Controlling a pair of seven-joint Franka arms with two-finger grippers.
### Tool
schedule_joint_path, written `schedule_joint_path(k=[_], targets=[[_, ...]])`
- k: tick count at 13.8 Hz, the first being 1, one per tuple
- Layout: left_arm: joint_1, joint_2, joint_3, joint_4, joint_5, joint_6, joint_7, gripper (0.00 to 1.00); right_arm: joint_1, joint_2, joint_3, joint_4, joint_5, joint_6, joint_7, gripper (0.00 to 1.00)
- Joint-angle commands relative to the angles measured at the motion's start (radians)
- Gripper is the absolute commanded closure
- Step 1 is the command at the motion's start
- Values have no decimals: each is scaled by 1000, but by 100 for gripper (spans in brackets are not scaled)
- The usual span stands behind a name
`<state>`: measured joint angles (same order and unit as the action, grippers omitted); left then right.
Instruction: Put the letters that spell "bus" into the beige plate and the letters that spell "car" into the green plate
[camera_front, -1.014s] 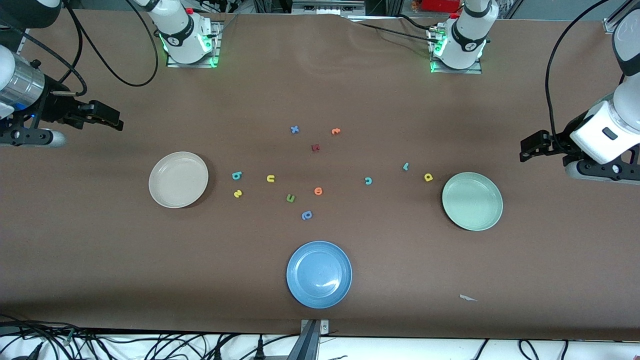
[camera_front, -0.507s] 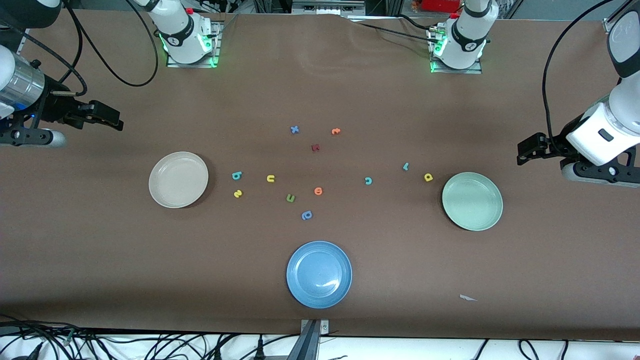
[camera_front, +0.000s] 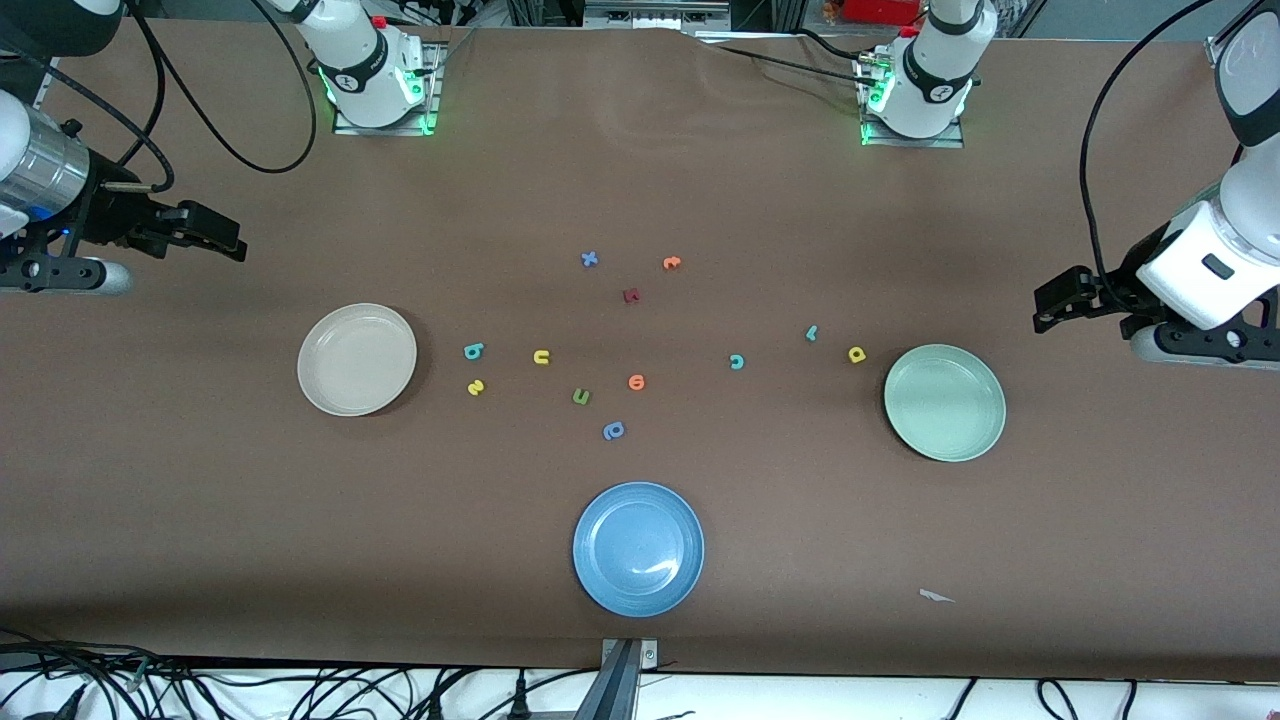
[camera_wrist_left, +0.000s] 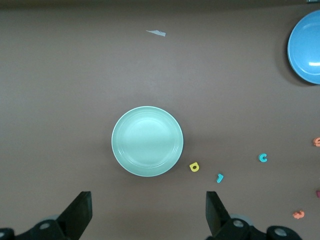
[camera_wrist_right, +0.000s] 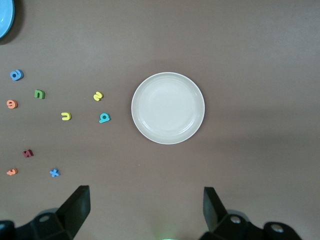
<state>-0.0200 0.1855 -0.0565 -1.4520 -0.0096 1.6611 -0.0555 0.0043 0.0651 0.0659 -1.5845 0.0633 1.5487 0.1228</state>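
On the worktop (camera_front: 200, 520), toward the right arm's end, the first plate (camera_front: 357, 359). Just beside it, toward the middle, the "b" (camera_front: 474, 351), with the "s" (camera_front: 476, 387) nearer the camera and the "u" (camera_front: 541, 357) closer to the middle. Toward the left arm's end, the second plate (camera_front: 944, 402), with the "a" (camera_front: 856, 354) near its rim, then the "r" (camera_front: 811, 333) and the "c" (camera_front: 736, 361) toward the middle. Midway and nearest the camera, the third plate (camera_front: 638, 549). Between the groups, the spare letters (camera_front: 631, 295), all apart.

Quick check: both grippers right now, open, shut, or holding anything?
Left gripper: open, holding nothing, above the green plate.
Right gripper: open, holding nothing, above the beige plate.
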Motion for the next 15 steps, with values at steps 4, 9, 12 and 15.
schedule_joint_path(k=[4, 9, 12, 15], targets=[[2, -12, 4, 4, -20, -26, -33, 0, -6, -18, 6, -12, 13, 2, 8, 0], [3, -12, 4, 7, -16, -32, -29, 0, -6, -18, 6, -12, 13, 2, 8, 0], [15, -3, 10, -1, -18, -32, -29, 0, -6, -18, 6, -12, 13, 1, 8, 0], [11, 8, 11, -7, -18, -46, -32, 0, -6, -18, 6, -12, 13, 1, 8, 0]])
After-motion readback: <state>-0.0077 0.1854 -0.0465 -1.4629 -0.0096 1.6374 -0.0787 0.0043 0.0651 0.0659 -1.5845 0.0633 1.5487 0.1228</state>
